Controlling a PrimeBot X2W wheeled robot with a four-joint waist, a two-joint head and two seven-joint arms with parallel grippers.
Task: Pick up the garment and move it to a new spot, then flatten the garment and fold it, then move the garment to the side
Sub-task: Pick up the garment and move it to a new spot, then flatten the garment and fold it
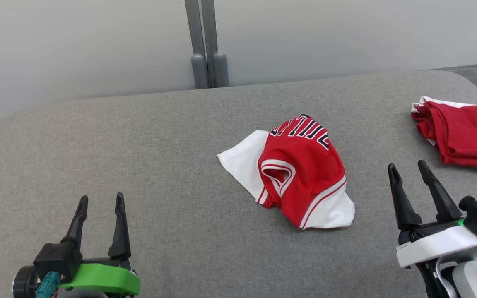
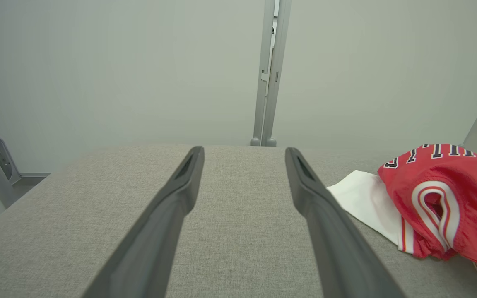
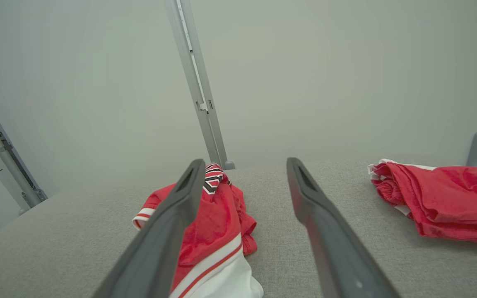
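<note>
The garment [image 1: 300, 167] is a red and white jersey with dark lettering, lying crumpled in a heap near the middle of the grey padded table [image 1: 139, 157]. It also lies at the right in the left wrist view, garment [image 2: 437, 198], and low between the fingers in the right wrist view, garment [image 3: 218, 223]. My left gripper [image 1: 100, 205] hovers open at the lower left, well to the left of the heap. My right gripper [image 1: 408, 169] stands open at the lower right, just right of it. Neither holds anything.
A second red cloth [image 1: 462, 132] lies folded at the table's far right edge, also seen as red cloth [image 3: 441, 203]. A grey post [image 1: 207, 45] rises behind the table against pale wall panels. Bare grey surface spreads to the left of the jersey.
</note>
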